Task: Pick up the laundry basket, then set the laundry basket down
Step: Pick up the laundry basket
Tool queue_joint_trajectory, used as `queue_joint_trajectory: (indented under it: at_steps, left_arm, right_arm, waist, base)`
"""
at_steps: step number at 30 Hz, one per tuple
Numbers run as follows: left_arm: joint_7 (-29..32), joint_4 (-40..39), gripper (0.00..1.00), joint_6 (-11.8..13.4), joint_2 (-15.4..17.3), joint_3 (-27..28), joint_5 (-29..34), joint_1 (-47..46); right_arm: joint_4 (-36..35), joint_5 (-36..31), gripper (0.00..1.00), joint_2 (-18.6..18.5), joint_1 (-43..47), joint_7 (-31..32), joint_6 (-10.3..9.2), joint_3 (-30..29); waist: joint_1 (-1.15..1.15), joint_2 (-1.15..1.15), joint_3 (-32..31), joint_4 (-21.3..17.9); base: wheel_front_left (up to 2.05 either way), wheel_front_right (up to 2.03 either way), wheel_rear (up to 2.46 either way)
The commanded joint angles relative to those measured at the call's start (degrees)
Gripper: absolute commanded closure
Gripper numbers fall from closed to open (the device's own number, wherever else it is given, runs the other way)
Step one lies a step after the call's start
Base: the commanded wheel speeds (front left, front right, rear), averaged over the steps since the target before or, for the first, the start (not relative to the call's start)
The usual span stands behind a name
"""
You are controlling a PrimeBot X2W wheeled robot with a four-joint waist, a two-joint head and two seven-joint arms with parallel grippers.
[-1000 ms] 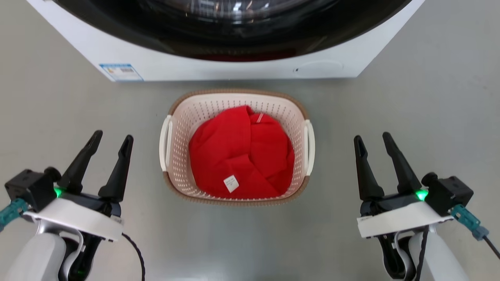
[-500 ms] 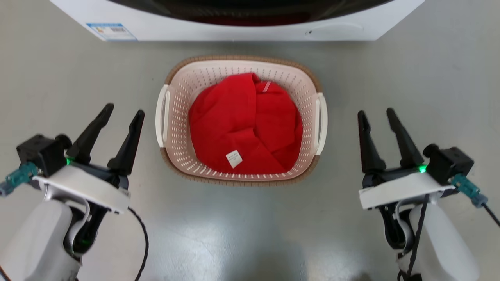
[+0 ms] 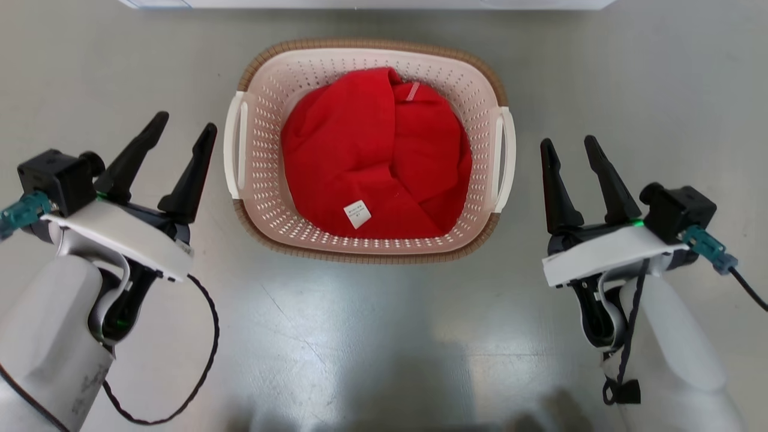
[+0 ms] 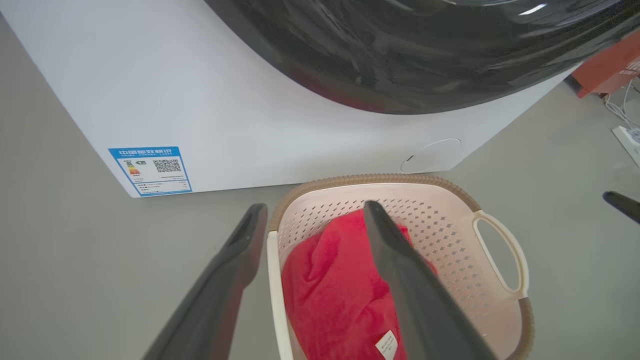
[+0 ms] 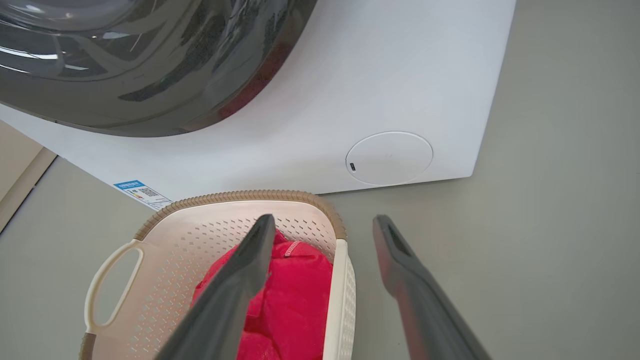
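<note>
The cream-pink laundry basket (image 3: 264, 150) with a brown woven rim stands on the grey floor, holding a red garment (image 3: 372, 150). Its white side handles sit at its left and right ends. My left gripper (image 3: 183, 125) is open just left of the left handle, not touching it. My right gripper (image 3: 568, 144) is open a little right of the right handle, also apart from it. In the left wrist view the basket (image 4: 450, 220) lies beyond and right of my open fingers (image 4: 235, 260). In the right wrist view the basket (image 5: 165, 245) lies left of my open fingers (image 5: 400, 265).
A white washing machine (image 4: 210, 110) with a dark round door stands close behind the basket; its base edge (image 3: 360, 3) runs along the top of the head view. Grey floor (image 3: 372, 342) lies all around. An orange object and white cables (image 4: 620, 100) sit at the far right.
The head camera has tilted down, so the basket and washer slid up the picture. Both grippers stand closer to the basket's handles than before, still open.
</note>
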Motion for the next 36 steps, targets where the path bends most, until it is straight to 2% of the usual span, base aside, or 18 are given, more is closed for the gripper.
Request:
queue_joint_trajectory:
  at_steps: [1,13,19,26,36]
  left_arm:
    - [-0.29,-0.12,0.0,-0.33,2.82,1.39,-0.76,-1.53]
    - [-0.29,5.12,0.0,-0.33,3.48,-5.66,-3.41,-8.97]
    - [-0.29,7.09,0.0,-0.33,3.38,-8.41,-4.69,-12.33]
    - [-0.29,10.72,0.0,-0.33,3.56,-11.15,-6.74,-15.22]
    - [-0.29,15.36,0.0,-0.33,4.31,-19.49,-11.62,-20.56]
  right_arm:
    - [-0.34,-0.08,0.0,0.36,0.23,-0.54,0.01,1.68]
    - [6.35,-0.96,0.0,0.36,-5.19,-0.54,0.01,2.83]
    - [9.63,0.79,0.0,0.36,-8.29,-0.54,0.01,3.92]
    - [10.42,1.5,0.0,0.36,-10.2,-0.54,0.01,5.16]
    - [11.27,1.98,0.0,0.36,-12.44,-0.54,0.01,6.69]
  waist:
    - [0.0,0.0,1.05,-0.17]
    - [0.0,0.0,6.49,0.56]
    - [0.0,0.0,8.93,0.76]
    - [0.0,0.0,11.01,0.67]
    - [0.0,0.0,13.94,0.49]
  base:
    - [0.0,0.0,0.0]
    - [0.0,0.0,0.0]
    - [0.0,0.0,0.0]
    - [0.0,0.0,0.0]
    - [0.0,0.0,0.0]
